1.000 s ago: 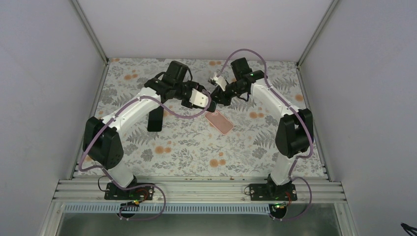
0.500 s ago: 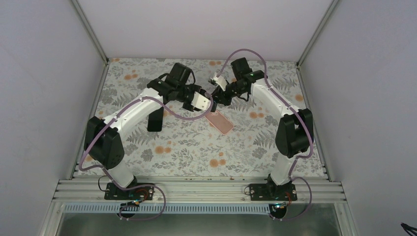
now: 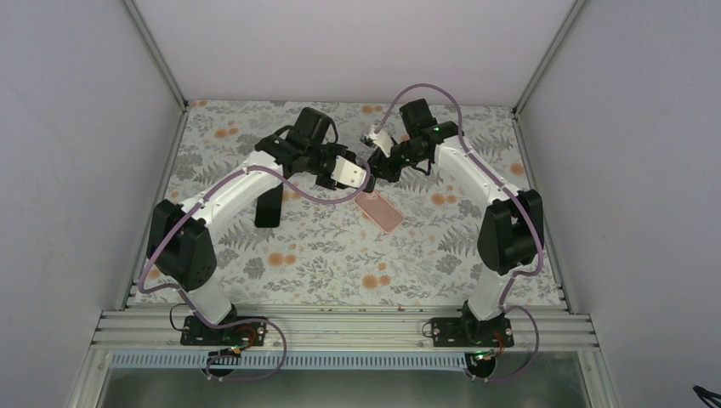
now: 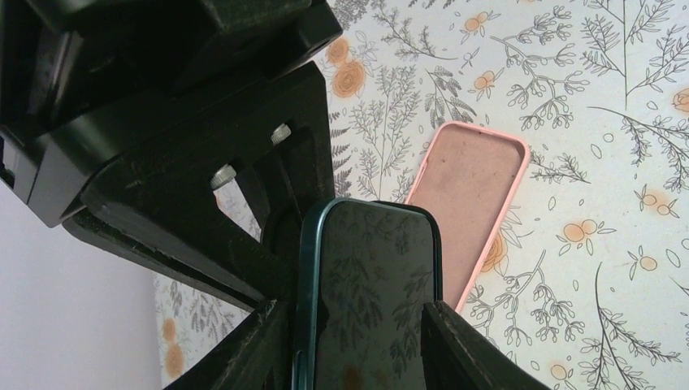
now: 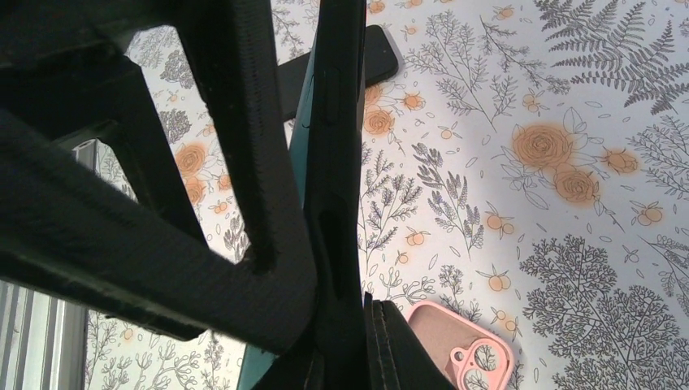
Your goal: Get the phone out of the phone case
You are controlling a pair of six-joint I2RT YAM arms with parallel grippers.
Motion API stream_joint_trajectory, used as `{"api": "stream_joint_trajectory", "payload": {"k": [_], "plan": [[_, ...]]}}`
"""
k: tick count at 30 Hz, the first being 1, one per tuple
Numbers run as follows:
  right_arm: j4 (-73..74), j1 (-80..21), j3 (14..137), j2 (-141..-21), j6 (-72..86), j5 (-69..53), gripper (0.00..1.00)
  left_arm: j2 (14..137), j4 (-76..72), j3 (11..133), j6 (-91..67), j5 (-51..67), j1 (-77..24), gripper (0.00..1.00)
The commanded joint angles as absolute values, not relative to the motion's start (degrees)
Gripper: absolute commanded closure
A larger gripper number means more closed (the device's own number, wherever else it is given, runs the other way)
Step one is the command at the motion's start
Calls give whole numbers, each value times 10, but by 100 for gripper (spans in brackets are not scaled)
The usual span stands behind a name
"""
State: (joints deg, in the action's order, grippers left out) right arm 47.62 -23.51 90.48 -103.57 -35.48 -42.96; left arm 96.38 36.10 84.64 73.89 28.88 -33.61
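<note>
A dark, teal-rimmed phone [image 4: 374, 292] is held at 6 o'clock between the fingers [image 4: 260, 349] of the left gripper [image 4: 366, 345]. Its 11 o'clock corner is met by the right gripper [image 4: 284, 223]. A pink phone case [image 4: 471, 195] is laid hollow side up on the floral cloth [image 4: 601, 162] at 1 o'clock.

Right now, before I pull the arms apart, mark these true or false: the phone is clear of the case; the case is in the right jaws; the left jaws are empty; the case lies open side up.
1. The phone is clear of the case. True.
2. The case is in the right jaws. False: it lies on the table, and the right jaws pinch the phone's edge.
3. The left jaws are empty. False: the phone sits between them.
4. The case lies open side up. True: its lined inside and rim face up, with nothing in it.
</note>
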Motion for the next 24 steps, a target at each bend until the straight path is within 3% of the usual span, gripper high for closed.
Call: {"api": "stream_joint_trajectory", "payload": {"k": [1, 12, 17, 24], "plan": [[474, -244, 910, -996, -363, -486, 96, 982, 362, 868, 729, 257, -331, 57], [514, -264, 936, -984, -381, -506, 96, 1007, 367, 878, 715, 199, -332, 57], [526, -267, 952, -985, -384, -519, 97, 1035, 423, 914, 724, 192, -335, 70], [555, -266, 986, -986, -386, -555, 96, 1036, 424, 893, 733, 181, -340, 62]]}}
